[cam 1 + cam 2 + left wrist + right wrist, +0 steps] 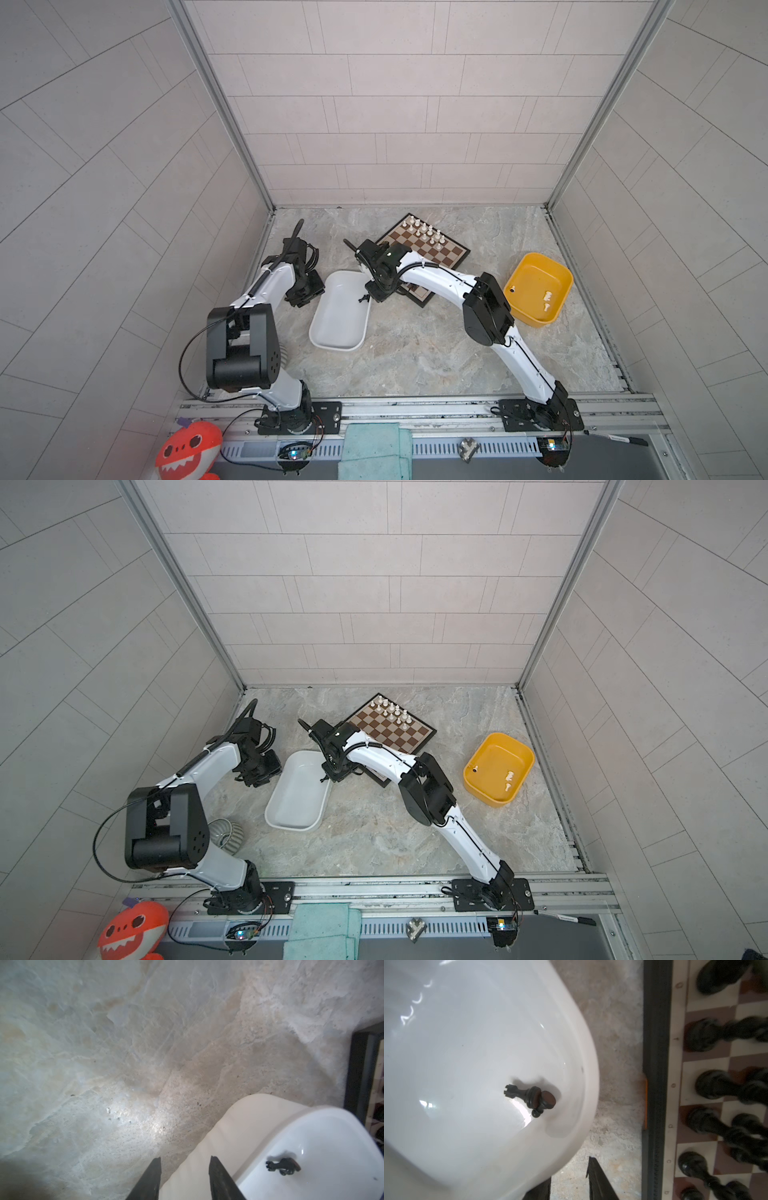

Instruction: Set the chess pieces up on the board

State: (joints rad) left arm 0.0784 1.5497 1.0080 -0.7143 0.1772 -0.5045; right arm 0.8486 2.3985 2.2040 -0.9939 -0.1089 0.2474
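I'm watching the flat square chessboard (446, 251) with brown and cream squares and a thin black rim. It is lying turned like a diamond just above the centre of both top views, on the grey marbled tabletop (415, 353). Tiny white chessmen (424, 230) of plastic are standing in two rows along its upper right edge. In the right wrist view, blurred standing black chessmen (712, 1084) are filling the squares at the right of the frame, just inside the rim.

The glossy, rounded white tub (336, 324) of plastic is sitting just left of the board and a little lower in the frame. Two fallen black chessmen (529, 1097) are lying on their sides, touching each other, against the inner wall at the end nearest the board. I'm reading them as a rook and a pawn, though the pawn is half hidden. The rounded yellow tub (536, 259) is sitting at the right of the frame, well apart from the board, with loose white chessmen (547, 300) lying in it.

The right gripper (569, 1172) is hanging over the strip of tabletop between the white tub and the board, fingers parted and gripping nothing. The left gripper (185, 1159) is hovering at the white tub's upper left end, by its outer wall, with its fingers spread and nothing between them.
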